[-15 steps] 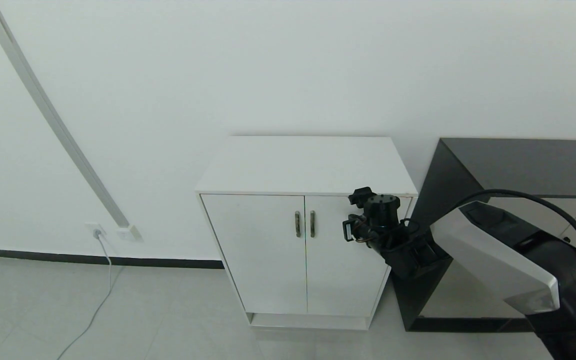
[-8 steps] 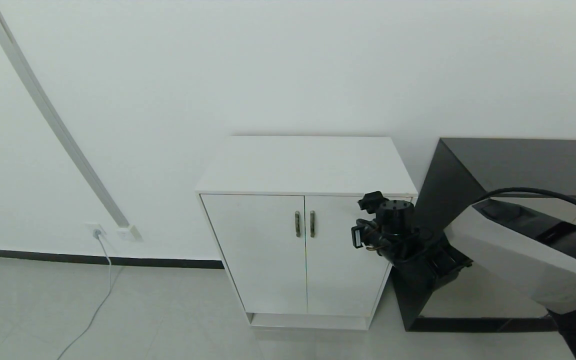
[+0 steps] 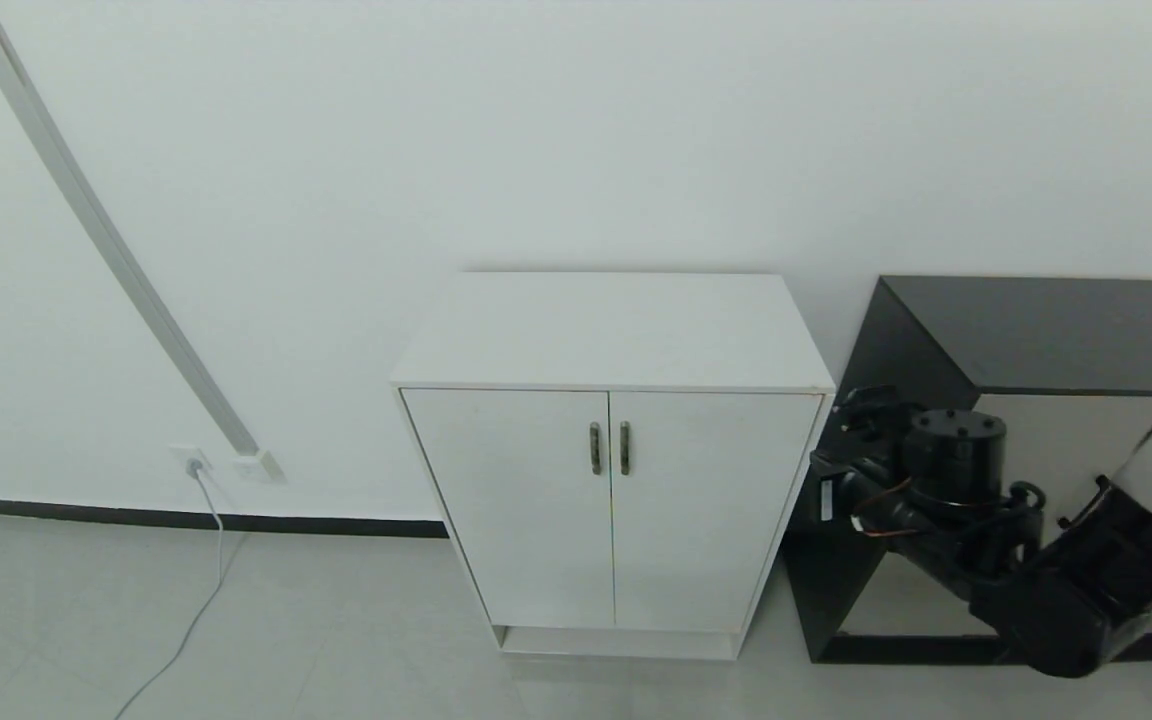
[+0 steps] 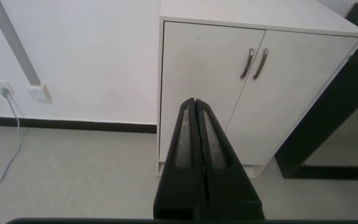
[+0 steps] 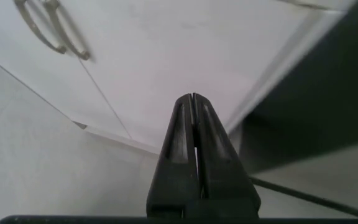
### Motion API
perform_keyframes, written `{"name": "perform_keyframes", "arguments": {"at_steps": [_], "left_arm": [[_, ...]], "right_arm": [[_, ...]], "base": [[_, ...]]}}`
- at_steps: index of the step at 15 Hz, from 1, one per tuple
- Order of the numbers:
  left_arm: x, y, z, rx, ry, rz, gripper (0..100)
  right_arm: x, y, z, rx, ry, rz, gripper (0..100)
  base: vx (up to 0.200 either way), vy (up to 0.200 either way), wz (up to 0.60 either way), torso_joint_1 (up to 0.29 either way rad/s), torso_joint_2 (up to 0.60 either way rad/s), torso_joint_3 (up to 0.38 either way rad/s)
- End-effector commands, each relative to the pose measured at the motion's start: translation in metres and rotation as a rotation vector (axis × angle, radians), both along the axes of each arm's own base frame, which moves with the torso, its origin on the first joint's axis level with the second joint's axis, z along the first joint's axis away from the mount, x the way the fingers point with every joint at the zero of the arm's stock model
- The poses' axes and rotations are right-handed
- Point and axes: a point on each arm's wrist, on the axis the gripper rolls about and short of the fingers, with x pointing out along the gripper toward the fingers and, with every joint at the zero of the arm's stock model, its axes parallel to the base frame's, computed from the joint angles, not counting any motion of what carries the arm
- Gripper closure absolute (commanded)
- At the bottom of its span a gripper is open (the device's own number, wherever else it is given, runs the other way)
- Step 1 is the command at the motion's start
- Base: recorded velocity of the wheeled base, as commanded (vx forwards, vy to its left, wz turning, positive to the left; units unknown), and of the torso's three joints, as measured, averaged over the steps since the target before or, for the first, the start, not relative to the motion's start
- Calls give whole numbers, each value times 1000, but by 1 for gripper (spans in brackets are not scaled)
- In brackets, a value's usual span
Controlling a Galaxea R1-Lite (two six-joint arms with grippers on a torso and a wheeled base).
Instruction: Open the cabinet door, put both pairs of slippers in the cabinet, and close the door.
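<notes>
white two-door cabinet (image 3: 608,330): centre frame, doors closed, unmoved | black right gripper (image 5: 193,106): clenched empty, shifted off right door (image 3: 701,510) toward lower right, beside glossy black sideboard (image 3: 1026,330) | black left gripper (image 4: 196,115): clenched empty

Black unit (image 3: 1056,330) right; grey cable (image 3: 220,545) apparently plugged into socket (image 3: 192,461).

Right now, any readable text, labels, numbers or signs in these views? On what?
None readable. The white two-door cabinet, its two metal bar handles, the white wall socket plate and the glossy black unit beside the cabinet carry no visible print.
</notes>
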Motion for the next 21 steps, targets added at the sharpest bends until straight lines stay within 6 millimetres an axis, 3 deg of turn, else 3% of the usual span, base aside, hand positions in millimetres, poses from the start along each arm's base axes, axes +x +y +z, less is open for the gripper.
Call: {"name": "perform_keyframes", "arguments": {"at_steps": [1,6,10,13,17,21], "left_arm": [[0,0,0,0,1,0,100],[0,0,0,-2,1,0,100],[0,0,0,0,1,0,100],[0,0,0,0,1,1,100],[0,0,0,0,1,0,100],[0,0,0,0,1,0,100]], "right_arm": [[-41,-37,28,13,-41,-62,100],[-93,-70,24,-2,-8,-120,100],[-153,-96,18,-24,8,-159,100],[-183,-110,27,-17,-3,-204,100],[-236,-119,22,-24,64,-137,100],[-261,-121,13,-19,153,-48,100]], "base": [[0,0,0,0,0,0],[0,0,0,0,0,0],[0,0,0,0,0,0],[0,0,0,0,0,0],[0,0,0,0,0,0],[0,0,0,0,0,0]]}}
